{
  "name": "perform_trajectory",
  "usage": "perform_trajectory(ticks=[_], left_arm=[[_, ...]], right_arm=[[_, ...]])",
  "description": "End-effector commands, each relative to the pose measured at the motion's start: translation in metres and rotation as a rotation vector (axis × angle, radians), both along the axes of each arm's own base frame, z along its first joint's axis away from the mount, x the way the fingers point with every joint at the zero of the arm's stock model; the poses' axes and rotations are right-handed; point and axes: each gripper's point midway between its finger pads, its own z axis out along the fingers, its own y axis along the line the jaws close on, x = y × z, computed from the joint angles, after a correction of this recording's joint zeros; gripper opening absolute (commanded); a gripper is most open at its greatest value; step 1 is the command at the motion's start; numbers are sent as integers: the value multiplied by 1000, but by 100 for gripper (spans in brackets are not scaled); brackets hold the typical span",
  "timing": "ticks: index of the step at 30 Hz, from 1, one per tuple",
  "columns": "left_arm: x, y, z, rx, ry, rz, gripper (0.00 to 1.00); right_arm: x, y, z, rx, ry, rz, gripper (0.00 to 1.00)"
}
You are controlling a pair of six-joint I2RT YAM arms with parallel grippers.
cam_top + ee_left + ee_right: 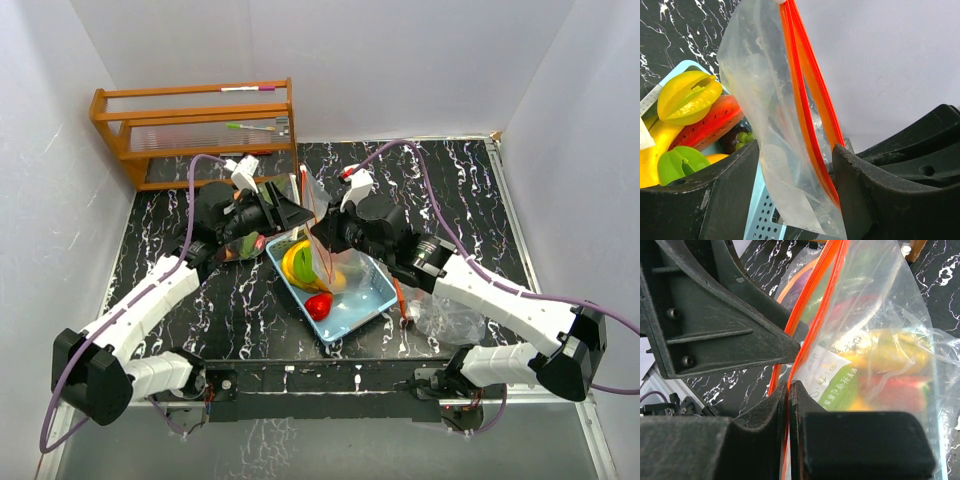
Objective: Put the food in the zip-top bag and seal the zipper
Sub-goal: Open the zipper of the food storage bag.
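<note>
The clear zip-top bag (318,228) hangs upright over the light-blue basket (368,300), its orange zipper (805,100) on edge. My right gripper (789,387) is shut on the zipper strip. My left gripper (796,155) is open, one finger on each side of the bag's zipper edge; the right finger (860,185) touches the orange strip. Food lies in the basket: a yellow ridged fruit (687,95), a watermelon slice (710,122), a green piece (680,162), bananas (297,262) and a red piece (319,305). Coloured food (880,375) shows blurred through the bag film; whether it is inside I cannot tell.
A wooden rack (195,125) stands at the back left against the wall. A crumpled clear plastic bag (450,318) lies right of the basket under my right arm. A clear bag of colourful food lies below my left gripper. White walls close in on three sides.
</note>
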Motion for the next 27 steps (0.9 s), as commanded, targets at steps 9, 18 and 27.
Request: perform_trajectory(ticks=[9,18,27], left_arm=[[8,-11,6,-10,-39,-3,23],[15,7,-14,237,-76,16,0],[19,88,45,588,-276,248,0]], right_arm=[[-1,5,39,71,-92,1,8],[9,-27,51,-7,-134,-142,8],[37,-84,65,-200,-157,-457,7]])
